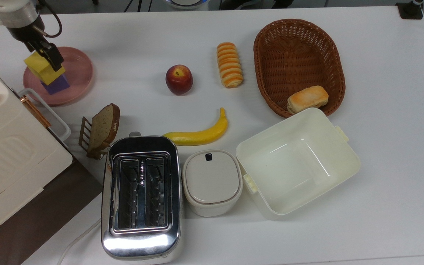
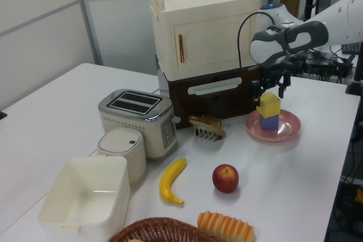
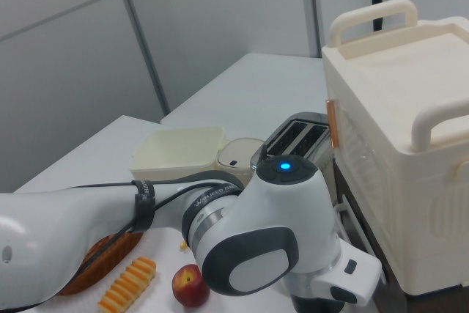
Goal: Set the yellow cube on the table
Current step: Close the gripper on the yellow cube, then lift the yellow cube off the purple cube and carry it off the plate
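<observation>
The yellow cube [image 1: 43, 67] sits on top of a purple cube [image 1: 56, 84], and both stand on a round pink plate [image 1: 77, 75] near the top view's left edge. The gripper [image 1: 48, 56] comes down from above with its two fingers spread on either side of the yellow cube; I cannot tell if they touch it. In the left view the yellow cube [image 2: 269, 105] is just under the gripper [image 2: 270, 87], next to a big cream box with handles [image 2: 204, 26]. The plate rests on the white tabletop [image 1: 381, 147]. Nearby in the top view are a slice of bread in a little rack [image 1: 101, 129] and a shiny toaster [image 1: 141, 197]. Farther along are a red apple [image 1: 179, 79], a banana [image 1: 199, 134], a striped bread roll [image 1: 229, 64] and a brown basket [image 1: 298, 59] with a bun inside [image 1: 307, 98].
</observation>
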Controlling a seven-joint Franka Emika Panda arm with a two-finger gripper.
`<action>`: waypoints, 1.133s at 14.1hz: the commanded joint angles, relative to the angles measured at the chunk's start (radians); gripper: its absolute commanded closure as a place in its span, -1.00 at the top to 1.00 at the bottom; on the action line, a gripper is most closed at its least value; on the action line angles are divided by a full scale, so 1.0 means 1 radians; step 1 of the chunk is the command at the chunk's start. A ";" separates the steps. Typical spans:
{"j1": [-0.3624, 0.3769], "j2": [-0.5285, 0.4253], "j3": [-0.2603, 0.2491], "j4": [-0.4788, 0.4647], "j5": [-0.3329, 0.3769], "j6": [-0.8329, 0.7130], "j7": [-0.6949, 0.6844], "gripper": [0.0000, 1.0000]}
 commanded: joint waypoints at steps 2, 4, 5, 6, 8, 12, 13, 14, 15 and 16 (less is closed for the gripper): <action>0.009 0.001 -0.006 0.000 -0.015 0.017 -0.016 0.75; 0.011 0.004 -0.006 -0.003 -0.028 0.024 -0.016 -0.33; 0.009 0.003 -0.006 -0.006 -0.028 0.034 -0.016 -0.53; 0.009 0.003 -0.006 -0.006 -0.028 0.037 -0.018 -0.58; 0.011 0.000 -0.006 -0.006 -0.028 0.035 -0.022 -0.58; 0.012 -0.065 0.055 -0.006 -0.027 -0.053 -0.009 -0.58; 0.020 -0.074 0.069 -0.006 -0.027 -0.078 -0.007 -0.58; 0.044 -0.082 0.085 -0.004 -0.028 -0.113 -0.006 -0.58; 0.063 -0.082 0.090 -0.006 -0.028 -0.123 -0.004 -0.58; 0.081 -0.080 0.093 -0.007 -0.028 -0.124 -0.004 -0.58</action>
